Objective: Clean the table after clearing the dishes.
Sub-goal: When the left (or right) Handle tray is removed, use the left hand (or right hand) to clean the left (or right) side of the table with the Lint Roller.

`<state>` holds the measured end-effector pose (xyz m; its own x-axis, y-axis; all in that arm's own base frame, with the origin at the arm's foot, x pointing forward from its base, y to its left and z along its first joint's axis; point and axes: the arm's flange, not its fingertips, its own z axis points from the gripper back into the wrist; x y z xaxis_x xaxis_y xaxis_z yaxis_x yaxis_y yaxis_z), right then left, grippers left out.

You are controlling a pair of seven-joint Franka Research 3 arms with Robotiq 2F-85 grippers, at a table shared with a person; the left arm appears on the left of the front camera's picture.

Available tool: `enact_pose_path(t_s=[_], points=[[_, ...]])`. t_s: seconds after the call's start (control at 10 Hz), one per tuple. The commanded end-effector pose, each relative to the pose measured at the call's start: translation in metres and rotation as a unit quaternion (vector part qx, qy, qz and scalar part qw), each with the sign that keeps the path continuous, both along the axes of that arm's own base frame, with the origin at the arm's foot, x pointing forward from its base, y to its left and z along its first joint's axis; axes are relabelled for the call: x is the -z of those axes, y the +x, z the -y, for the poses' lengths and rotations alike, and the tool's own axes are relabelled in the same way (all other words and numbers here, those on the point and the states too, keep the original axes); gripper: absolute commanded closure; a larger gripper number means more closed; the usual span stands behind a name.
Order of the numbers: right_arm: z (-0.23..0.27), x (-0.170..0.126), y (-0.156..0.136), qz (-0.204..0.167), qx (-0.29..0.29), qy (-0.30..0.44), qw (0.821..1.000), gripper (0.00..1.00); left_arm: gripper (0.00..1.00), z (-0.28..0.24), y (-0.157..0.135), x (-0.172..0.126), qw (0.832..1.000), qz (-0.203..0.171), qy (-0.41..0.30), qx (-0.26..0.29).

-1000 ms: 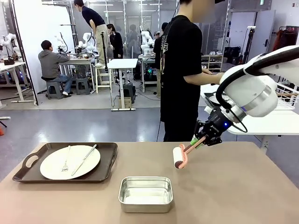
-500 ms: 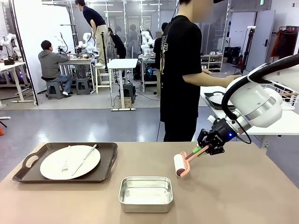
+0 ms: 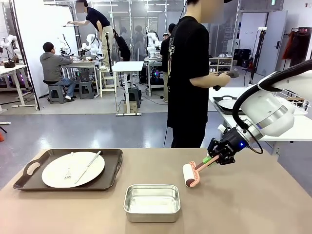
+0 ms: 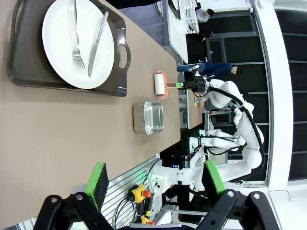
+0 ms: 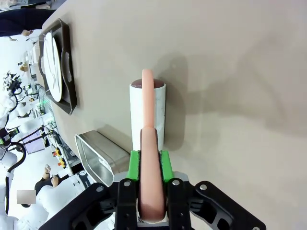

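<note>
Right wrist view looks along the right gripper (image 5: 151, 167), whose green pads pinch the salmon-pink handle of a lint roller (image 5: 147, 115) from both sides. The handle's rear end is visible between the black fingers. The white roll sits low on the table (image 5: 230, 57) with its shadow close beside it, but whether it actually touches the surface cannot be told. From the front, the right gripper (image 3: 217, 155) holds the lint roller (image 3: 188, 174) slanting down to the right of the table's middle. A steel pan (image 3: 152, 202) stands near it on the robot's side, apart from the roll. The plain tan table (image 3: 243, 204) lies bare from the roller out to its right and far edges. Well apart on the left, near the far edge, a dark brown tray (image 3: 113, 168) with cut-out handles carries a round white plate (image 3: 53, 178), and a fork (image 3: 68, 168) and a knife (image 3: 87, 166) lie across it. In the left wrist view the left gripper (image 4: 154, 179) stands spread wide with nothing between its pads, and its base is cut off by the bottom edge. A person (image 3: 187, 73) stands at the far side, turned towards a white table (image 3: 287, 129), where a second plate (image 3: 225, 104) is partly hidden behind the right arm.
</note>
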<state>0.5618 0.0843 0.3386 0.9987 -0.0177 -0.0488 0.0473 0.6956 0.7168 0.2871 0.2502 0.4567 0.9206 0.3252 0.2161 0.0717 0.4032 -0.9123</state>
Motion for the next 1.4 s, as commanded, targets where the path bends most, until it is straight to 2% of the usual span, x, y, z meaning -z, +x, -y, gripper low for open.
enact_pose_path(t_s=[0.0,0.5,1.0,1.3], points=[[0.002,0.010,-0.001,0.024,-0.001,0.012,1.000,0.79,0.00,-0.001,-0.001,-0.001,1.000,0.002,0.001,-0.002],[0.031,0.035,-0.007,0.007,0.014,0.002,1.000,0.79,0.00,-0.001,-0.001,-0.001,1.000,0.002,0.001,-0.002],[0.081,0.047,-0.021,0.027,0.038,-0.007,0.999,0.79,0.00,-0.001,-0.001,-0.001,1.000,0.002,0.001,-0.002],[0.121,0.047,-0.023,0.039,0.034,-0.045,0.998,0.79,0.00,-0.001,-0.001,-0.001,1.000,0.002,0.001,-0.002]])
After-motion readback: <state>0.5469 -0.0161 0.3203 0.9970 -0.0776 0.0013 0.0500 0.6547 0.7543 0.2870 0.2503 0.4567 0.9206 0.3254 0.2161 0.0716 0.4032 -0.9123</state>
